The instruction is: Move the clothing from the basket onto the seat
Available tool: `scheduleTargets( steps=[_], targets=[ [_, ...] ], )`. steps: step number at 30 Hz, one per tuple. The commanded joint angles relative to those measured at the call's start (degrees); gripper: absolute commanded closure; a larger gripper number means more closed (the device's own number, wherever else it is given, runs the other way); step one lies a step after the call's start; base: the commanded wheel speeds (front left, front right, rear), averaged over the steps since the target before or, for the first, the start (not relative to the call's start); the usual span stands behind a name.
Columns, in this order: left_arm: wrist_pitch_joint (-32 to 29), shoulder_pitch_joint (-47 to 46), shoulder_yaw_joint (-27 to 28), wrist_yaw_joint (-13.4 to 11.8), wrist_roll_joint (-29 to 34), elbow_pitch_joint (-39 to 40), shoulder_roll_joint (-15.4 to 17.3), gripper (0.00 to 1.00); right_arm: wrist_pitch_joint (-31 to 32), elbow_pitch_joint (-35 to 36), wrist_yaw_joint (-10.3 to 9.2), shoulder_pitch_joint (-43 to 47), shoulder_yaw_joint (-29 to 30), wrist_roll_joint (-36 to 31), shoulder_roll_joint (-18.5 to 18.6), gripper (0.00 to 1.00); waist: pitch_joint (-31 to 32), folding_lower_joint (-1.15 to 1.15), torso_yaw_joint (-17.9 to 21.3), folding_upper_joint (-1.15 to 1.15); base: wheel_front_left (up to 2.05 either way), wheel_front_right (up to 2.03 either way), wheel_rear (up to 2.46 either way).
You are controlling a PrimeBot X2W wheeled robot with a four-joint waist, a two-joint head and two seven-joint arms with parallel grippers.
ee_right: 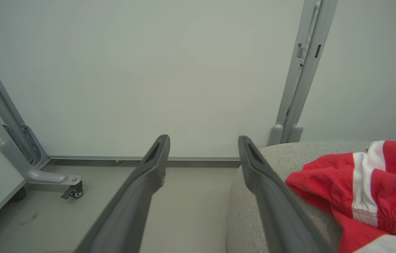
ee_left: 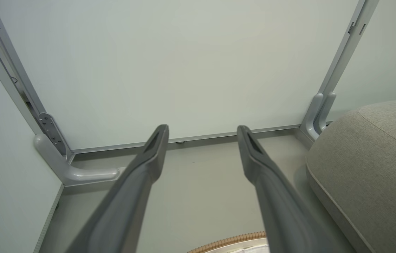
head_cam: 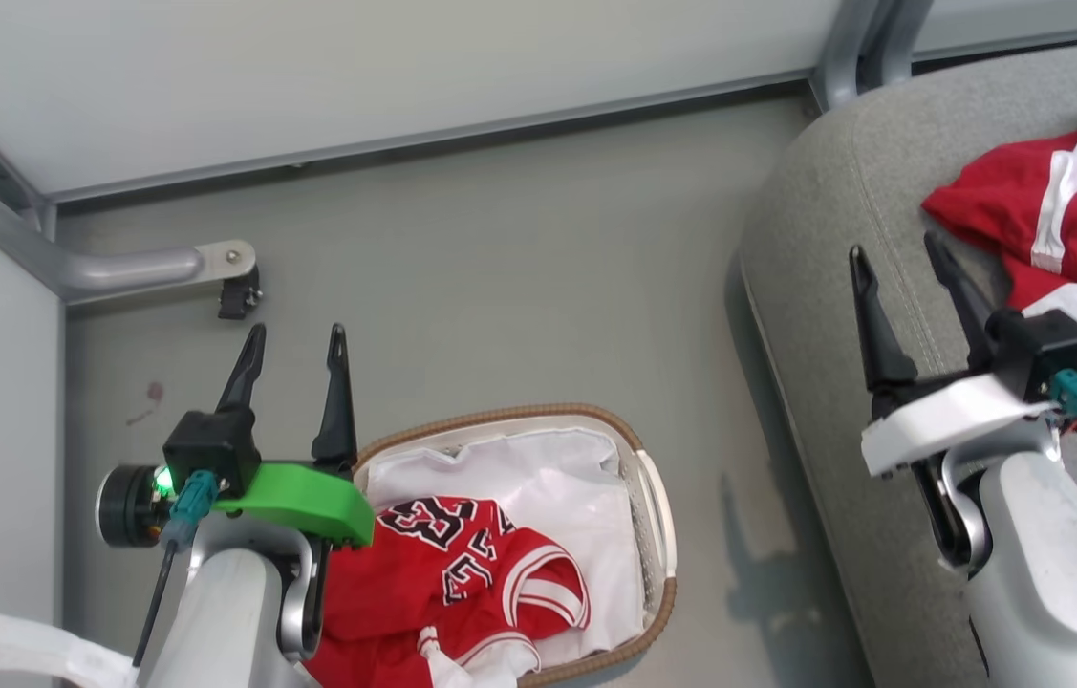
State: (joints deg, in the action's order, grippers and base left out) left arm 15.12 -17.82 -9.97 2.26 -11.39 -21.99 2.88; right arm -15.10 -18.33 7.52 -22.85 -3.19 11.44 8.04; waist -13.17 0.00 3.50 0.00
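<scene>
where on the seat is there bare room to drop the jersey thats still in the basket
Bare cushion runs down the left side of the seat, between its rounded edge and the red garment, around the open right gripper. The seat's right side is crowded by that garment. The floor between basket and seat leaves passing room.

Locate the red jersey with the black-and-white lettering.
In the head view's lower left, the red jersey lies in the oval white plastic basket, left of the grey fabric seat.
</scene>
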Motion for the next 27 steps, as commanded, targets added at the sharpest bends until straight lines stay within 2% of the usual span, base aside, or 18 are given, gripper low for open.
scheduleTargets(
  steps=[1,14,27],
  targets=[
    [0.0,1.6,0.6,-0.3,-0.2,0.0,0.0,0.0,-0.1,-0.6,-0.06,1.6,0.0,-0.3,-0.1,0.0,2.0,0.0,-1.5,0.0,0.0,0.0,0.0],
    [0.0,11.0,4.1,-0.8,-0.3,1.2,0.1,0.0,-0.1,-2.8,-0.06,9.7,-0.7,-0.5,-1.4,0.0,7.8,0.0,-2.2,0.0,0.0,0.0,0.0],
    [0.0,17.5,5.0,0.2,-0.6,2.6,0.0,0.0,-0.1,-2.8,-0.06,14.0,-0.8,-0.2,-2.2,0.0,10.7,0.0,-2.4,0.0,0.0,0.0,0.0]
  ],
)
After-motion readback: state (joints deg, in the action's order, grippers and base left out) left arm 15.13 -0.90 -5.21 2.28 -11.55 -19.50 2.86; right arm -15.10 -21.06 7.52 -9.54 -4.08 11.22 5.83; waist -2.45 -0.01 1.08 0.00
